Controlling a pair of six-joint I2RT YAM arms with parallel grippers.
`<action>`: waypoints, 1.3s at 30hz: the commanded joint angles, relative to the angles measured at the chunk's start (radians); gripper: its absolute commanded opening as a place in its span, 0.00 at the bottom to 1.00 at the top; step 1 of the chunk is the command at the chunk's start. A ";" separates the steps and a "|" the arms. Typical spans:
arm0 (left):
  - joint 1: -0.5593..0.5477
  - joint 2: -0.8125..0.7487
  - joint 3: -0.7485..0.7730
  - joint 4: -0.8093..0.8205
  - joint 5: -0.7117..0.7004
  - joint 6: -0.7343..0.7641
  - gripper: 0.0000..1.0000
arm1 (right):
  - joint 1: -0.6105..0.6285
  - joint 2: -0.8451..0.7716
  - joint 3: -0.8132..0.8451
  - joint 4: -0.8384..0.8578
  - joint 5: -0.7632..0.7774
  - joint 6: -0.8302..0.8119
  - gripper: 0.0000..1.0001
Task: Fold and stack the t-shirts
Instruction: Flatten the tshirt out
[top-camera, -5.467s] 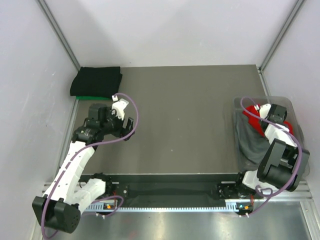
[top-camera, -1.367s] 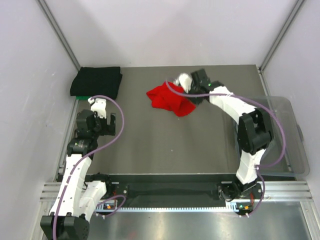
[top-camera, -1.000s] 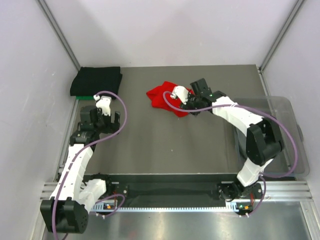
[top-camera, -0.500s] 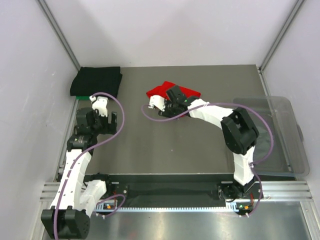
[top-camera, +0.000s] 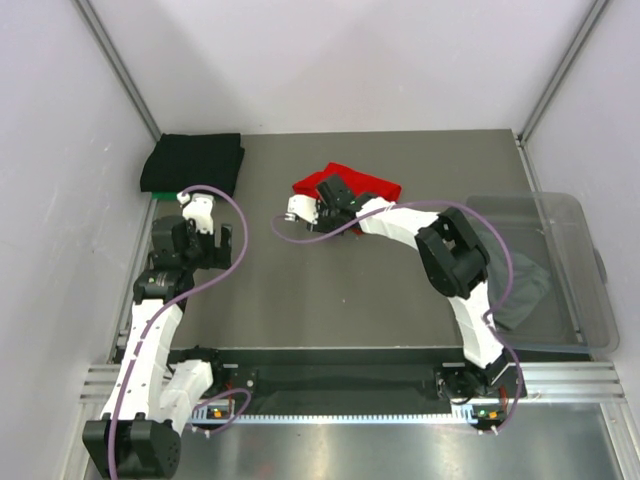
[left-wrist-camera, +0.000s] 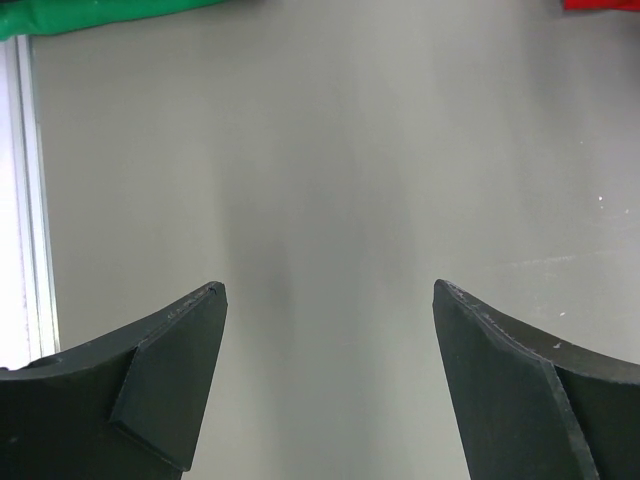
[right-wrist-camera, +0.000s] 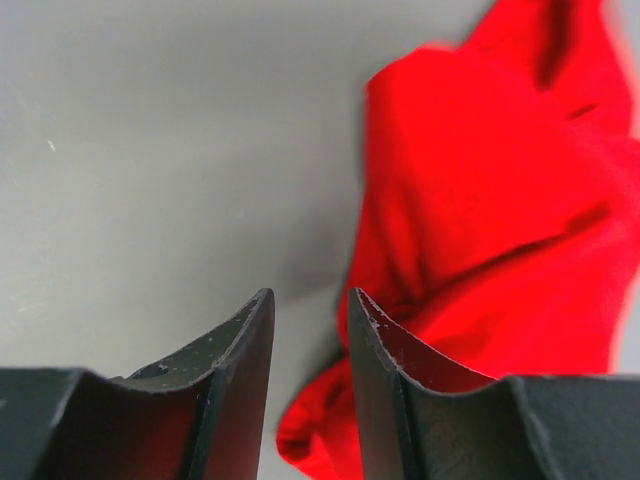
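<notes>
The red t-shirt (top-camera: 362, 184) lies crumpled at the middle back of the table, and it fills the right side of the right wrist view (right-wrist-camera: 480, 200). My right gripper (top-camera: 318, 212) (right-wrist-camera: 310, 292) hangs at the shirt's left edge. Its jaws stand narrowly open; bare table shows through the gap and red cloth lies under the right finger. A folded black t-shirt (top-camera: 192, 162) rests on a green one (top-camera: 166, 195) (left-wrist-camera: 100, 15) in the back left corner. My left gripper (top-camera: 196, 236) (left-wrist-camera: 325, 300) is wide open over bare table in front of that stack. A grey t-shirt (top-camera: 512, 275) lies in the bin.
The clear plastic bin (top-camera: 592, 270) stands at the right edge of the table. The right arm reaches across the middle of the table from the near right. White walls with metal posts close the back and sides.
My right gripper has moved left from the bin, bringing the red t-shirt out onto the table. The left arm has moved a little to the left.
</notes>
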 joint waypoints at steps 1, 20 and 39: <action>0.007 -0.015 0.023 0.006 -0.006 0.007 0.89 | 0.003 0.042 0.063 -0.045 0.050 -0.029 0.36; 0.021 -0.026 0.016 0.006 0.003 0.004 0.89 | -0.060 0.176 0.260 -0.264 0.048 0.031 0.00; 0.021 -0.014 0.059 0.032 0.038 -0.016 0.89 | -0.034 -0.440 0.534 -0.244 -0.124 0.119 0.00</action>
